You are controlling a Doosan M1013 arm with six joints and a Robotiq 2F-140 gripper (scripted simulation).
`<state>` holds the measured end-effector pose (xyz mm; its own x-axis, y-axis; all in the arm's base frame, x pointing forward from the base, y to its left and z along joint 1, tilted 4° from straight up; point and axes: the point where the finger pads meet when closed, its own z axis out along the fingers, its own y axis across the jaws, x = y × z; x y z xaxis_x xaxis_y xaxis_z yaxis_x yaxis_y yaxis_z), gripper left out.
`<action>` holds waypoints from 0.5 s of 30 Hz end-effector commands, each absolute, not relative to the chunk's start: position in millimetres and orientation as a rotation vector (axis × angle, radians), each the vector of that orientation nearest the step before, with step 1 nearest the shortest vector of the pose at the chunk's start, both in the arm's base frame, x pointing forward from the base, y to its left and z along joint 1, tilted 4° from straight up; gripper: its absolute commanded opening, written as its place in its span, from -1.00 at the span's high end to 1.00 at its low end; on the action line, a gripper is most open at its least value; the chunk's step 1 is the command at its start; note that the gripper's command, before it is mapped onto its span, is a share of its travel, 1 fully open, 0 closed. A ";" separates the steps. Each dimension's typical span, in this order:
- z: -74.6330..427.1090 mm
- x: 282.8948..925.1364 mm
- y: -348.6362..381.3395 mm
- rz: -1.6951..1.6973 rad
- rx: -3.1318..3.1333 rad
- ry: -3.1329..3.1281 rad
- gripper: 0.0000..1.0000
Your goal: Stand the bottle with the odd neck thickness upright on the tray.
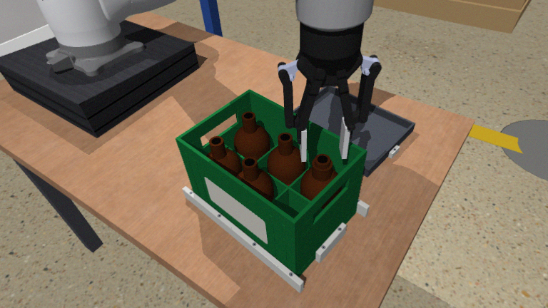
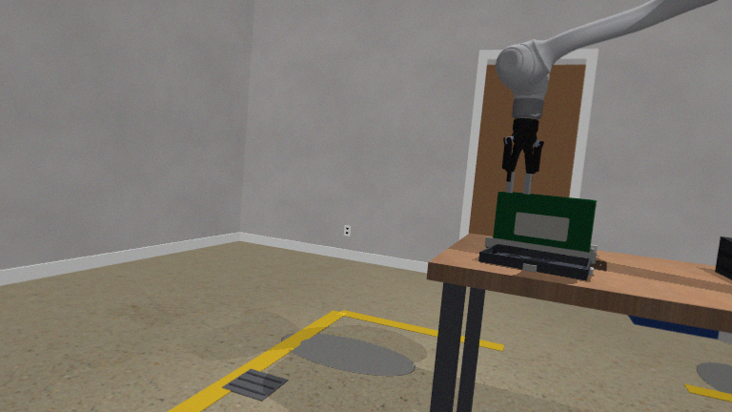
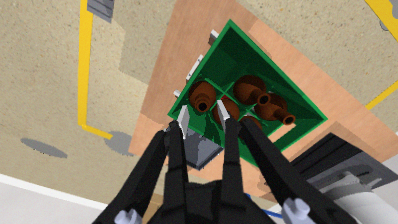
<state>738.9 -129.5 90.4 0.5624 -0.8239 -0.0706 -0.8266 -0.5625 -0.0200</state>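
A green crate (image 1: pixel 267 183) stands on the wooden table and holds several brown bottles, all upright. The bottle in the right cell (image 1: pixel 321 174) has a visibly wider neck than the others, such as the one beside it (image 1: pixel 285 155). My gripper (image 1: pixel 324 152) points straight down over that wide-necked bottle, with the fingertips about level with the crate's rim in the exterior view (image 2: pixel 518 189). The fingers are partly open with nothing between them. In the wrist view the gripper (image 3: pixel 202 117) frames that bottle's mouth (image 3: pixel 202 100). The dark grey tray (image 1: pixel 367 130) lies behind the crate.
White stop blocks (image 1: pixel 245 237) hold the crate's base in place. The crate's near corner cell (image 1: pixel 285 201) has no bottle. The robot's base sits on a black plinth (image 1: pixel 95 73) at the far left. The table's edge runs just right of the tray.
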 end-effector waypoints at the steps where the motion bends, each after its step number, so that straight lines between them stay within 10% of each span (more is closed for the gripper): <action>1: 89.4 738.9 -129.4 0.082 -2.731 1.444 0.24; 15: 72.1 738.5 -128.2 0.082 -2.731 1.444 0.24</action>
